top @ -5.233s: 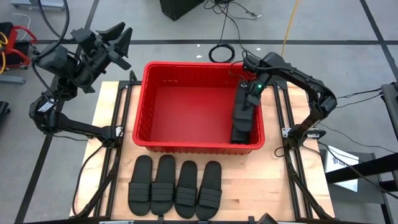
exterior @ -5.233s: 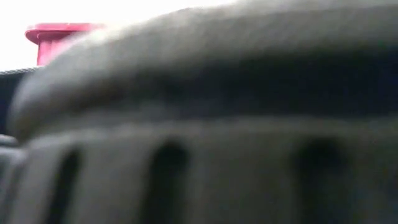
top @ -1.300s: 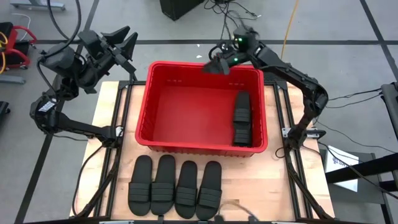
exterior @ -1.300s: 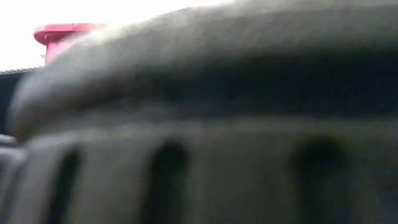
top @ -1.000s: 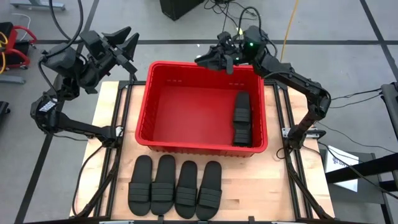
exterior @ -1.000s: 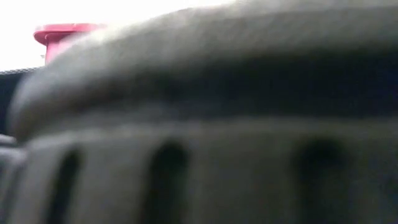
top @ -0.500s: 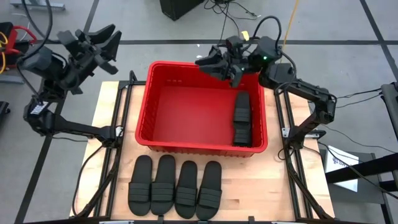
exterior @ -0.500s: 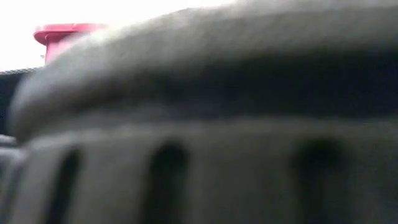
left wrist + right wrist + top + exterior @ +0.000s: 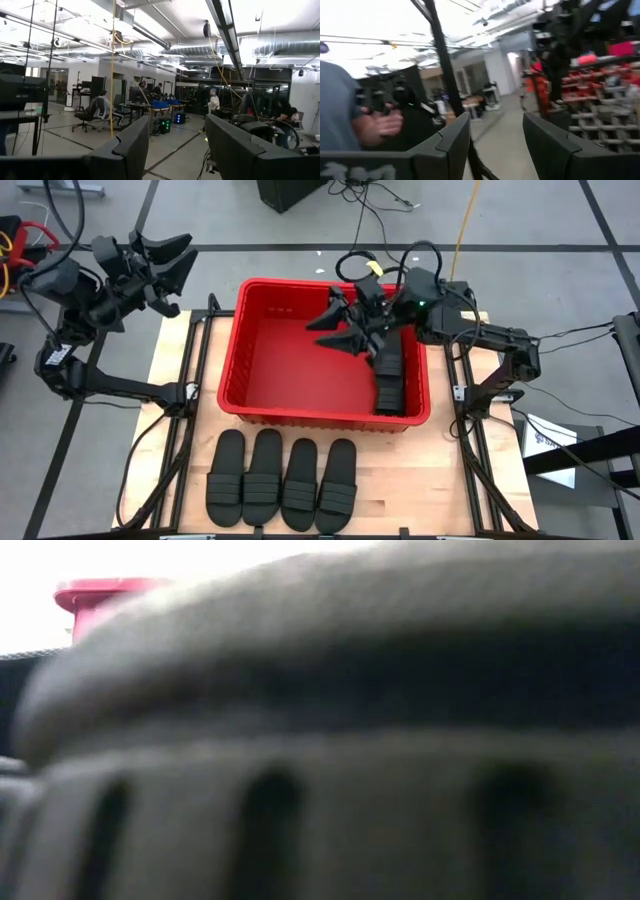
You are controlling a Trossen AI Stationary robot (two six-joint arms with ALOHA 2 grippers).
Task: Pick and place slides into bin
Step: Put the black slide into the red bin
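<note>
Your right gripper (image 9: 345, 328) hangs w/ jaws spread, empty, over the big red plastic bin (image 9: 262, 405). Left gripper (image 9: 165, 265) also spread, off-table. Four black ribbed foam slides (image 9: 282, 477) lie packed edge-to-edge; risk: you snag two.

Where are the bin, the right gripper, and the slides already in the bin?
bin (image 9: 300, 355): high view, bare floor.
right gripper (image 9: 335, 330): high view, between open fingertips.
slides in the bin (image 9: 390, 385): high view, strap.

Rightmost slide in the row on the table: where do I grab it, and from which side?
Grip the rightmost slide across its sole, coming straight down from above. It lies flat, strap up, heel toward the bin. Its right edge is free; its left edge sits close against its neighbour, so squeeze in carefully. The open right gripper is nearer.
</note>
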